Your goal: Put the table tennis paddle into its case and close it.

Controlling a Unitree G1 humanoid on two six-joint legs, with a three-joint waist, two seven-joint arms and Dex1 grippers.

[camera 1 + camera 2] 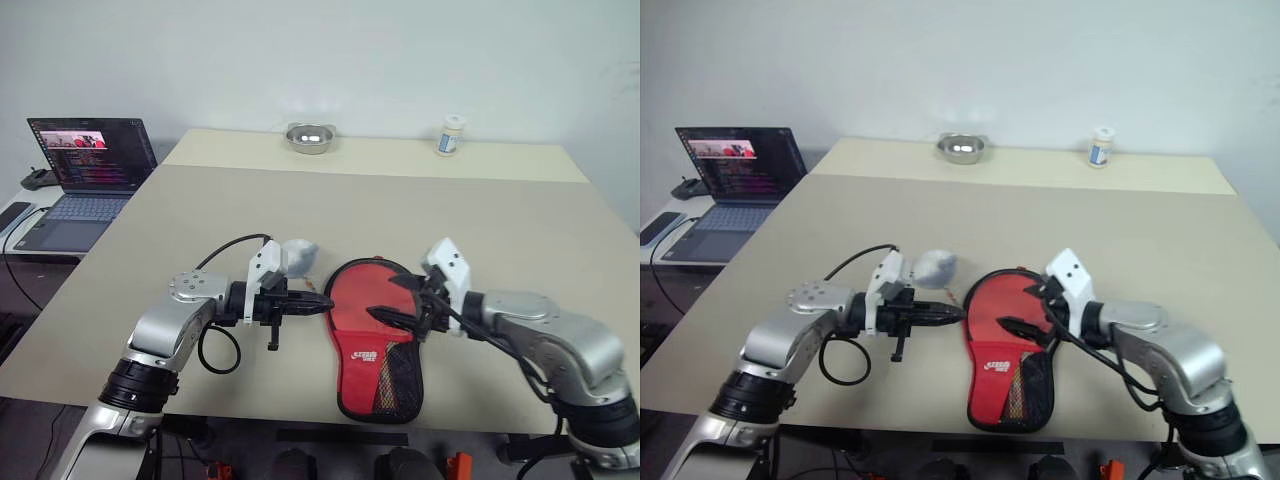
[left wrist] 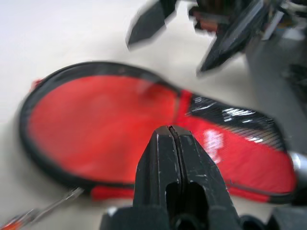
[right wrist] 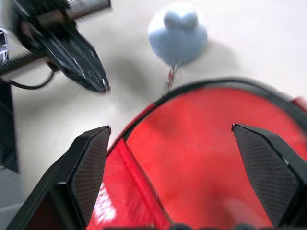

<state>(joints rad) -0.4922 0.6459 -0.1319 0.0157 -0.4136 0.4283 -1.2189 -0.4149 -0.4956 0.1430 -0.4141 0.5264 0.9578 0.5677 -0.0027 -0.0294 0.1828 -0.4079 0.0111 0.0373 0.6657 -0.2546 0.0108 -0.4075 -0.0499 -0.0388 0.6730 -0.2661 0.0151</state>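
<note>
Case [image 1: 375, 340] lies lower centre of frame, red side up. My left gripper [image 1: 322, 303] pinched together, empty, at its left rim; right gripper [image 1: 392, 300] spread wide over it. Risk: zip unfinished, paddle slips out.

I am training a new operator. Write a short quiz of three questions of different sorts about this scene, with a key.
1. True or false: the right gripper holds its fingers wide apart above the case.
2. Which thing stands at the far edge of the table? A) steel bowl B) cup C) book
3. Fill in: the left gripper has its fingers ____.

Key: 1 true; 2 A; 3 shut.
</note>
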